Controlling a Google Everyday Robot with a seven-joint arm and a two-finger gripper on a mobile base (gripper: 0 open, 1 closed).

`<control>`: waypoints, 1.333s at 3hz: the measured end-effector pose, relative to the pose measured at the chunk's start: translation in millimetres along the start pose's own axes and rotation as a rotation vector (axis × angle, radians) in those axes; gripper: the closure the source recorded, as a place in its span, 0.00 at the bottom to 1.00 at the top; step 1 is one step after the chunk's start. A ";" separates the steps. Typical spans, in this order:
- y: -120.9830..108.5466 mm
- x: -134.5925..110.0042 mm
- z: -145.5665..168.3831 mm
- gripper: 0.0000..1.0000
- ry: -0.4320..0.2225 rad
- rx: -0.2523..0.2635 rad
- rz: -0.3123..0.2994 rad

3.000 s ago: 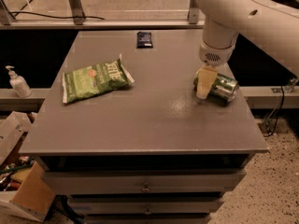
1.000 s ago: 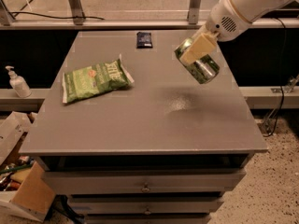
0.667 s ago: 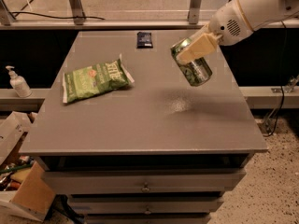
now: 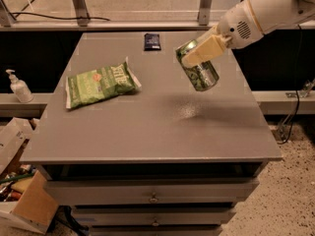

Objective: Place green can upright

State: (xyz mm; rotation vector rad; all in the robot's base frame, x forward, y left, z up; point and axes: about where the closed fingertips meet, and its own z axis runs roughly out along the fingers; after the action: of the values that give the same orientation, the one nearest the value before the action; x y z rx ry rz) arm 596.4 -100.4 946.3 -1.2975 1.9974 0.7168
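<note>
The green can (image 4: 201,72) is shiny metallic green and hangs tilted in the air above the right half of the grey table (image 4: 147,117). Its silver top points up and to the left. My gripper (image 4: 201,52) comes in from the upper right on a white arm and is shut on the can's upper part. One cream finger (image 4: 204,50) lies across the front of the can. The can does not touch the table; its shadow falls on the tabletop below it.
A flat green chip bag (image 4: 100,84) lies on the table's left side. A small dark packet (image 4: 152,41) lies near the far edge. A white pump bottle (image 4: 18,86) stands on a ledge to the left. Cardboard boxes (image 4: 24,200) sit on the floor at lower left.
The gripper took the can off the table's right side and lifted it. In the last second it carried the can left and turned it closer to upright.
</note>
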 end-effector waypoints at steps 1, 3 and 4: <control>-3.9 -0.5 -0.7 1.00 -0.090 0.013 -0.012; -23.4 -3.3 -5.2 1.00 -0.395 0.057 -0.086; -25.9 -9.8 -4.6 1.00 -0.480 0.060 -0.139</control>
State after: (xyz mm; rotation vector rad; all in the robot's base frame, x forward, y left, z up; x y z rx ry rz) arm 622.5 -107.5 954.1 -1.0917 1.5181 0.8059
